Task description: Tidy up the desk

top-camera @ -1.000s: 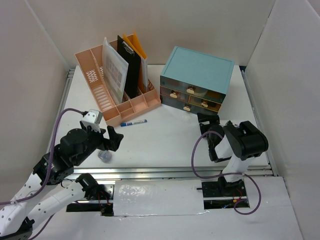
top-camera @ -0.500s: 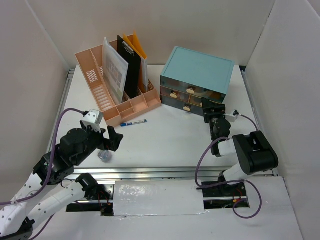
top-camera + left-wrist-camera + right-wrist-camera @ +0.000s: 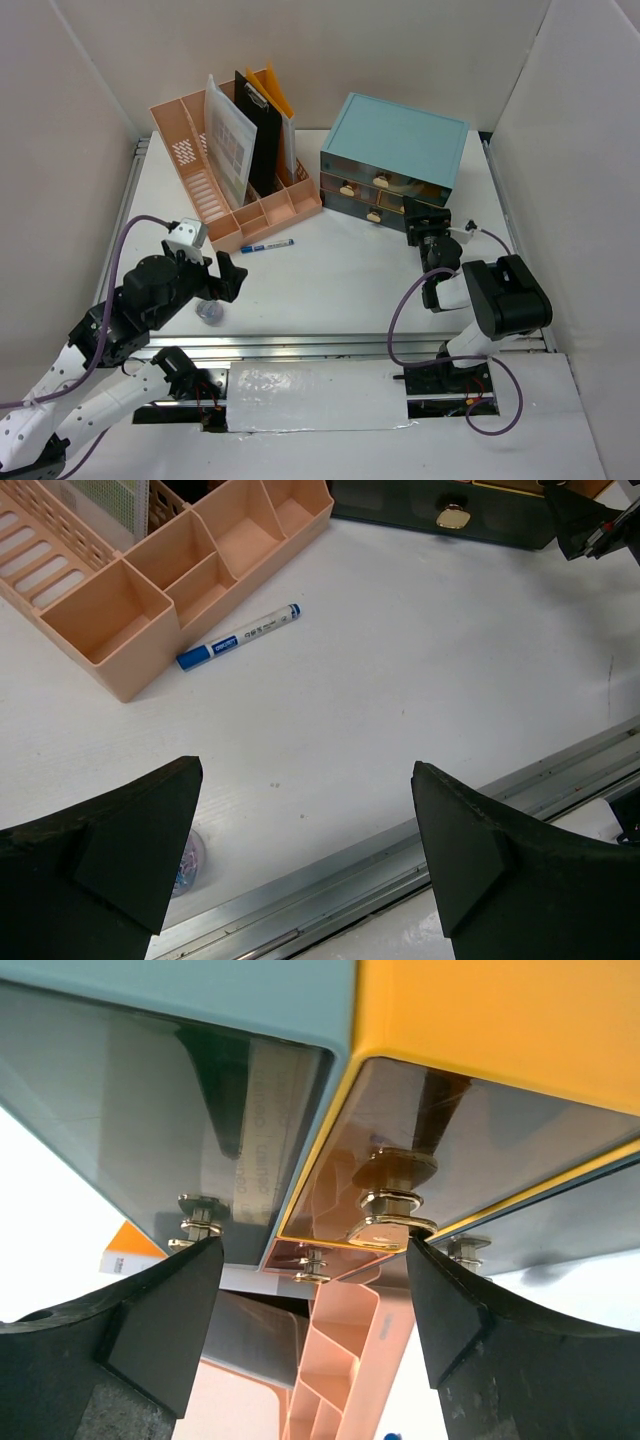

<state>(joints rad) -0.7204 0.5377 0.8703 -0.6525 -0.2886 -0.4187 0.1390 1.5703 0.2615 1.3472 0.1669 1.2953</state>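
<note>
Right claw [image 3: 312,1248] spread before cabinet [image 3: 395,140] knob [image 3: 392,1205]; organizer [image 3: 265,215] holds clipboard [image 3: 262,130].

The desk [image 3: 340,285] carries a pink file organizer [image 3: 225,195] at rear left and a teal drawer cabinet [image 3: 395,150] at rear right. A blue marker [image 3: 267,245] lies just in front of the organizer. The left gripper [image 3: 231,275] hangs near a small clear round object [image 3: 210,313] by the front rail. The right gripper [image 3: 427,220] sits at the cabinet's lower right drawer front.

A robotics lab cell: white panel walls [image 3: 70,130] box in the desk [image 3: 335,285] (aluminium rails [image 3: 350,344] along its edges).
</note>
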